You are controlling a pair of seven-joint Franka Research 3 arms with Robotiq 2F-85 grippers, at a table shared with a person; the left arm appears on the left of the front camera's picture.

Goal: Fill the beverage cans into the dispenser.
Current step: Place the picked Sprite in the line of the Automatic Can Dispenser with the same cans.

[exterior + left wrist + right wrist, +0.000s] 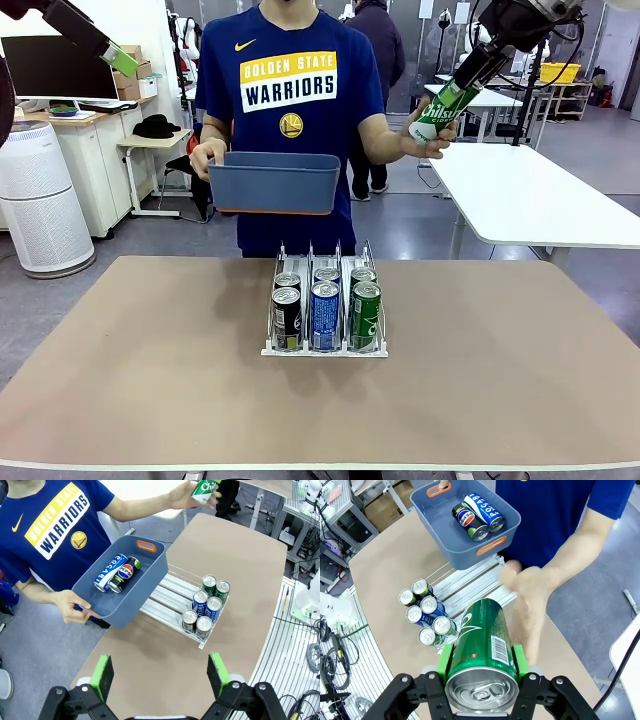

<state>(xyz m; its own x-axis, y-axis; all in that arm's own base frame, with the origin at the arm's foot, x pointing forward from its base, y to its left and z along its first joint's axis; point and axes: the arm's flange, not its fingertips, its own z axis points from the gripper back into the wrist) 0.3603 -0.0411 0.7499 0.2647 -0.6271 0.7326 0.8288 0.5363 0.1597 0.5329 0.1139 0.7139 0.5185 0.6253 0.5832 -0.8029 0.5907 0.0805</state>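
R claw (478, 68) pinches green can (440, 108), person's hand (428, 138) cupping can's end just beyond claw; if hand tugs, can may slip free & fall; L claw (160, 674) spread, empty.

Cans: nine in all. Six stand in the dispenser (165, 592): two black cans (287, 318), two blue cans (325, 315), two green cans (365, 315). Two lie in the tub (275, 185): one blue can (110, 572), one black can (125, 574). One green can (482, 640) is outside both. Dispensers: one, with three lanes. Tubs: one.
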